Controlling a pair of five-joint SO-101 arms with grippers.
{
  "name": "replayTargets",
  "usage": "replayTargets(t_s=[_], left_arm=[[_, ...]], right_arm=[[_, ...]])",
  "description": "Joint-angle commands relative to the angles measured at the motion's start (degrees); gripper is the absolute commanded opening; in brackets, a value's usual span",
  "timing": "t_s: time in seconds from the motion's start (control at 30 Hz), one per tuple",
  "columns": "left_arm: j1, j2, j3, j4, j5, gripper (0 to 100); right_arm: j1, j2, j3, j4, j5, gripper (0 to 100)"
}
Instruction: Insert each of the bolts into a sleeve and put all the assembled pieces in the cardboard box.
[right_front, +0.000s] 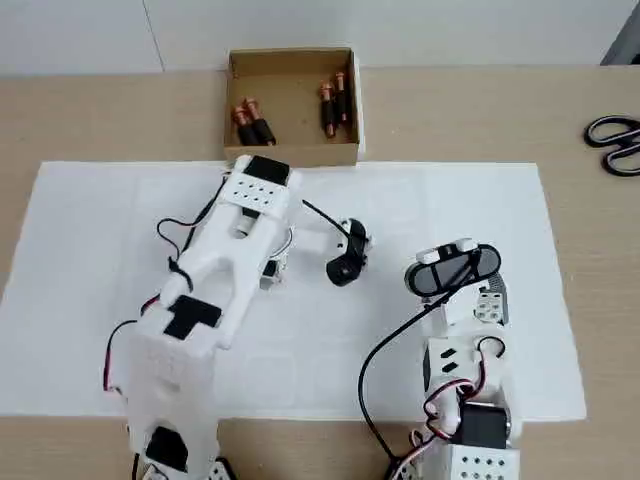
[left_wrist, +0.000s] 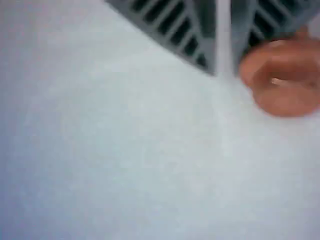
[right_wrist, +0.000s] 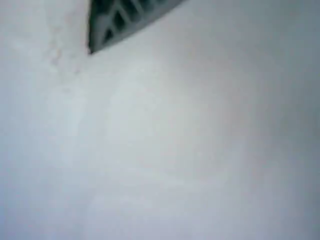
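The cardboard box (right_front: 290, 152) stands at the back of the table. Inside it lie assembled copper bolts in black sleeves, a pair on the left (right_front: 252, 121) and a pair on the right (right_front: 335, 106). My left arm stretches toward the box, and its gripper (right_front: 270, 268) points down at the white paper under the arm. Up close, a ribbed grey part of that gripper (left_wrist: 220, 50) rests low over the paper, right beside a copper bolt (left_wrist: 282, 80). My right gripper (right_front: 488, 303) is folded back near its base, close above the paper.
A white paper sheet (right_front: 420, 200) covers the middle of the wooden table. Black scissors (right_front: 612, 143) lie at the far right edge. The left arm's black camera (right_front: 346, 262) and its cable hang over the paper between the two arms.
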Motion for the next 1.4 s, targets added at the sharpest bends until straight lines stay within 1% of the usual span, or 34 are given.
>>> replayTargets(t_s=[0.0,0.1,0.33,0.5,0.77,0.9,1.13,1.23,1.37], left_arm=[[2.9,-0.5,-3.2,1.1,-4.7,10],[3.0,-2.7,-3.2,1.1,-2.2,11],[1.5,-7.9,-3.6,1.1,-2.3,11],[-1.1,-10.5,-3.5,1.1,-2.4,11],[-6.6,-10.5,-3.2,1.1,-2.0,11],[-6.2,-10.3,-2.3,0.9,-1.8,11],[-2.0,-8.4,0.2,0.8,-1.2,11],[-1.1,-4.9,0.4,0.3,4.1,11],[-1.8,-1.2,-3.0,-5.4,10.9,9]], right_arm=[[-0.1,-0.9,-0.2,-0.6,0.2,22.0],[-0.1,-0.9,0.0,-0.6,0.2,22.0],[-0.1,-0.9,0.3,-0.6,0.2,22.0],[-0.1,-0.9,0.3,-0.6,0.2,22.0],[-0.1,-0.9,0.4,-0.6,0.2,22.0],[-0.1,-0.9,0.4,-0.6,0.2,22.0],[-0.1,-0.9,0.4,-0.6,0.2,22.0],[-0.1,-0.9,0.4,-0.6,0.2,22.0],[-0.1,-0.9,0.3,-0.6,0.2,22.0]])
